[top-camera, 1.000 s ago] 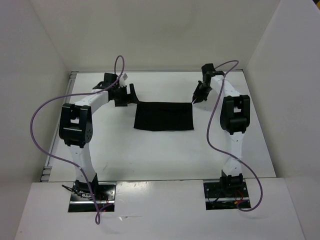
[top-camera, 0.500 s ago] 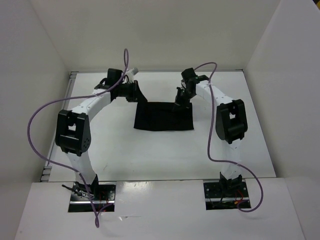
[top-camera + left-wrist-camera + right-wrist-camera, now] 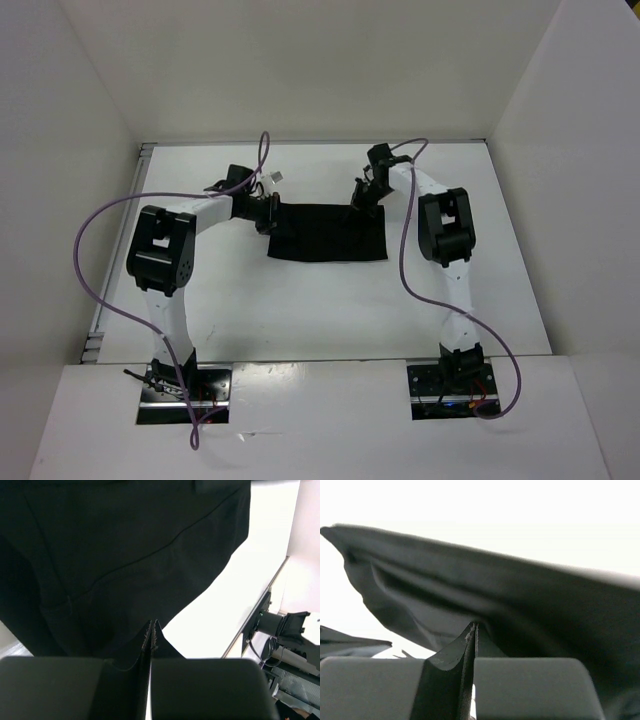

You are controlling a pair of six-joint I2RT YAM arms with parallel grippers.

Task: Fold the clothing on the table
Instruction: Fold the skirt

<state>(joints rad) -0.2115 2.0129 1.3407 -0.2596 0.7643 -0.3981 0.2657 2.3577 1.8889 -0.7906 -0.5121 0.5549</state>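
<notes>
The black clothing (image 3: 330, 235) lies spread on the white table (image 3: 300, 310). My left gripper (image 3: 268, 216) is at its far left corner, jaws shut, tips pinched into the fabric. My right gripper (image 3: 360, 197) is at the far edge near the right corner, also shut on fabric. In the left wrist view the closed tips of the left gripper (image 3: 151, 625) meet at the edge of the clothing (image 3: 125, 545), with bare table (image 3: 225, 605) beside it. In the right wrist view the clothing (image 3: 520, 590) rises in a fold that runs down to the closed right gripper (image 3: 472, 626).
White walls close in the table on three sides. A thin metal rim (image 3: 100, 320) runs along the left edge. Purple cables (image 3: 90, 230) loop off both arms. The arm bases stand at the near edge (image 3: 180, 385).
The left gripper went from open to shut at the garment's far left corner. The right gripper swung left from the far right corner onto the far edge and shut.
</notes>
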